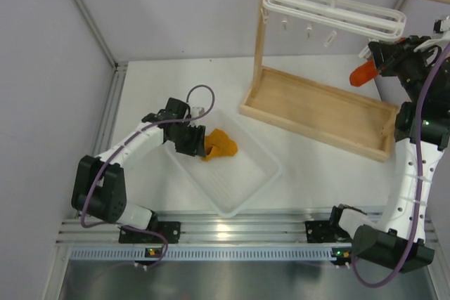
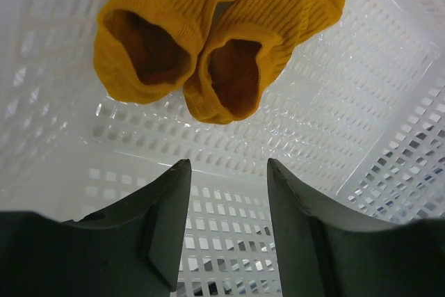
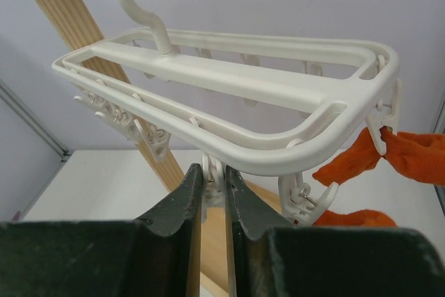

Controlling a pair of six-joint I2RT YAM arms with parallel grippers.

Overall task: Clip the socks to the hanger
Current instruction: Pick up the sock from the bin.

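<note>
Two yellow-orange socks [image 2: 229, 67] lie side by side in the white tray [image 2: 389, 102], cuffs facing my left gripper [image 2: 226, 172], which is open and empty just short of them. In the top view they show as one heap [image 1: 221, 145] in front of the left gripper [image 1: 197, 142]. The white hanger [image 3: 229, 81] hangs by its hook from the wooden rack's rod. My right gripper [image 3: 213, 172] is shut on one of its dangling clips [image 3: 214, 184]. A red-orange sock [image 3: 410, 154] hangs from the clip at the hanger's right end. More red-orange fabric [image 3: 348, 218] shows below it.
The wooden rack [image 1: 320, 110] has a flat base tray and an upright post at the back left. The white tray [image 1: 242, 187] sits at centre left. A free clip [image 3: 306, 196] hangs right of my right fingers. Grey walls enclose the table.
</note>
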